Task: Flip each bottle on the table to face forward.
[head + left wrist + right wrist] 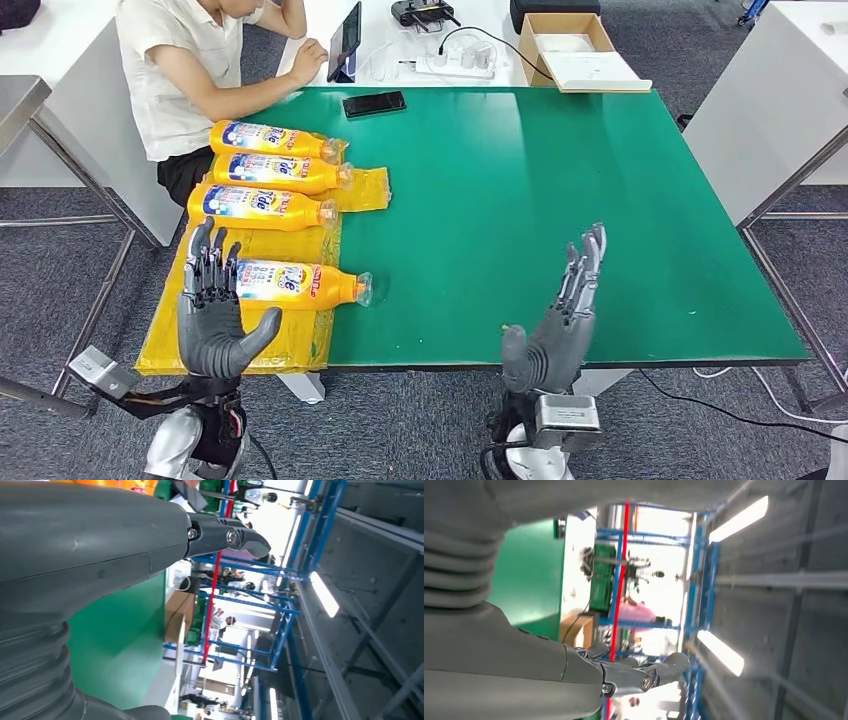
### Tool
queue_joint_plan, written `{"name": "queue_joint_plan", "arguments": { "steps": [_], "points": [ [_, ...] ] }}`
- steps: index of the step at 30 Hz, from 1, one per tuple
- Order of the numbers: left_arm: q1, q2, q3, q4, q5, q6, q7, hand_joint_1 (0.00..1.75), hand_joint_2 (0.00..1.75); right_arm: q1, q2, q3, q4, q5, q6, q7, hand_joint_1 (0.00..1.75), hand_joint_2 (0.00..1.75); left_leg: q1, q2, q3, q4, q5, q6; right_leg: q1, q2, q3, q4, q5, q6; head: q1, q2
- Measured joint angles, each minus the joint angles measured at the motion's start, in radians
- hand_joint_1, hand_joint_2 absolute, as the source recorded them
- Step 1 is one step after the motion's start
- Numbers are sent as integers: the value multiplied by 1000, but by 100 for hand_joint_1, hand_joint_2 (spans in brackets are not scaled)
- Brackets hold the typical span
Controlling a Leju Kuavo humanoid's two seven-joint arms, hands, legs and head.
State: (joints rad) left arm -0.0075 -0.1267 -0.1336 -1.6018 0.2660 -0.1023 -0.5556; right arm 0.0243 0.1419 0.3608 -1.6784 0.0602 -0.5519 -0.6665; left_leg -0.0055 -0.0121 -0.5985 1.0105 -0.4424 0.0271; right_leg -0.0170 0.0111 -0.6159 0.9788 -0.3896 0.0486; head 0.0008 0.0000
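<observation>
Lying on their sides at the left part of the green table (560, 200), four yellow bottles form a column from far to near, all with caps pointing to the right and labels turned up. The farthest bottle (270, 138) is close to the seated person (200, 70); the second bottle (280, 172) and the third bottle (262, 206) lie just beside each other in front of it. The nearest bottle (300, 284) lies a little apart from the third one. All four rest on yellow plastic bags (250, 335) spread over the left edge of the table.

The left hand (215, 310) is raised at the near left corner, fingers straight and spread, holding nothing; its fingertips overlap the base end of the nearest bottle in the head view, but I cannot tell if they touch. The right hand (560, 320) is raised at the near edge, well right of the bottles, fingers straight and slightly apart, holding nothing.

At the far side lie a black phone (374, 103), a tablet (346, 42) and a cardboard box (568, 48).
</observation>
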Motion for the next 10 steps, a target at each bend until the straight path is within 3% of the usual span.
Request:
{"name": "queue_joint_plan", "arguments": {
  "steps": [1,4,7,10],
  "points": [
    [9,-1,-5,-12,-4,4,1,0,175,6,6,-11,-4,-5,-2,0,0,175,0,0,0,0,0,0,0,0,0,0,0,0,0,0],
    [39,1,-19,-33,-99,51,5,0,175,27,17,-38,-7,5,-11,0,0,175,0,0,0,0,0,0,0,0,0,0,0,0,0,0],
    [83,8,-36,-35,-258,159,7,0,175,54,29,-62,-6,32,-61,0,0,175,0,0,0,0,-1,0,0,0,0,0,0,0,0,0],
    [121,8,-53,-35,-295,226,16,0,175,80,49,-88,-6,67,-80,0,0,175,0,1,0,0,-1,0,0,0,-1,0,-1,0,0,0]
  ]
}}
